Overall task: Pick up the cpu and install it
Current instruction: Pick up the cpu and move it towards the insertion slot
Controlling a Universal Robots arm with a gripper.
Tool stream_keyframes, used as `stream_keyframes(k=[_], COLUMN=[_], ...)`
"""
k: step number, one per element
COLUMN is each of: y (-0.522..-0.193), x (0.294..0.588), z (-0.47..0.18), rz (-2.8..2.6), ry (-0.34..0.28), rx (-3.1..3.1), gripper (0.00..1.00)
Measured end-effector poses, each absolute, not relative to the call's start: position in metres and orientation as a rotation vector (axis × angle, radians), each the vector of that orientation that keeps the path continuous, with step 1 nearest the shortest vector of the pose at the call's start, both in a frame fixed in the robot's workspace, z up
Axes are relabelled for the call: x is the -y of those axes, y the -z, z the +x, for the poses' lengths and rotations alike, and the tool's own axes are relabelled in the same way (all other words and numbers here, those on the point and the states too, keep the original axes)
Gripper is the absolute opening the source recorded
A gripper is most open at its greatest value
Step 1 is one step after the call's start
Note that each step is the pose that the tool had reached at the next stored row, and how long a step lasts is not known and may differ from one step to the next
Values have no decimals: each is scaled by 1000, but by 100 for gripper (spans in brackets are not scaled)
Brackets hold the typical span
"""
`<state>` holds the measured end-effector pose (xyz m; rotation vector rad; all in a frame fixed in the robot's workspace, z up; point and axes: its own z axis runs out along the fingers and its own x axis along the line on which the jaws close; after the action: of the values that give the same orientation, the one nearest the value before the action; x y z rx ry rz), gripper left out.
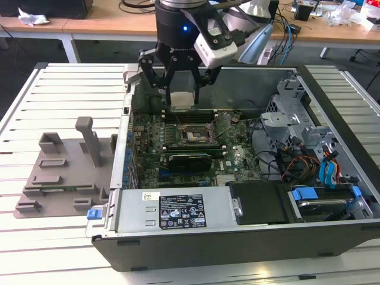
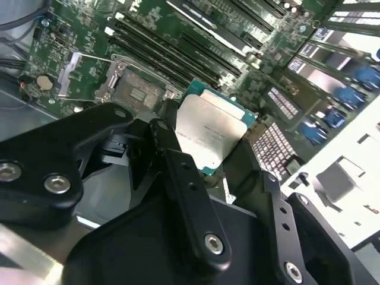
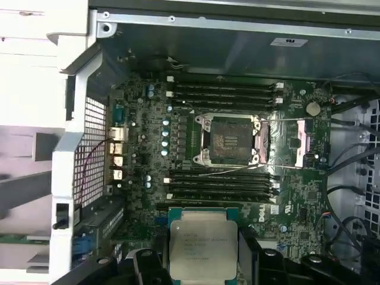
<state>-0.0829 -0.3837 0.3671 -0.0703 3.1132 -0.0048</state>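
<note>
My black gripper (image 1: 181, 95) is shut on the cpu (image 1: 181, 100), a small flat square chip with a pale silver top. It holds the chip by two opposite edges, in the air over the far part of the open computer case (image 1: 332, 119). Both wrist views show the cpu (image 2: 211, 129) (image 3: 202, 248) between the black fingers (image 2: 173, 163) (image 3: 249, 256). The motherboard's square metal-framed socket (image 1: 196, 134) (image 2: 136, 92) (image 3: 230, 141) lies open and bare below, a little nearer the exterior camera than the chip. Its retention frame (image 3: 300, 141) is swung aside.
Memory slots (image 3: 222, 92) run along both sides of the socket. Drive cages and cables (image 1: 309, 148) fill the case toward the exterior view's right. A grey plastic holder block (image 1: 65, 166) with upright posts stands on the slatted table (image 1: 35, 249), outside the case on that view's left.
</note>
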Motion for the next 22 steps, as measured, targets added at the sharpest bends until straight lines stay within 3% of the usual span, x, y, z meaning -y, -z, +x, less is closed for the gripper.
stream_keyframes(k=[9, 22], y=[-337, -321], x=[375, 372], z=[-39, 3], rz=[-70, -70], ry=[6, 7], rx=[-3116, -3116], gripper=[55, 55])
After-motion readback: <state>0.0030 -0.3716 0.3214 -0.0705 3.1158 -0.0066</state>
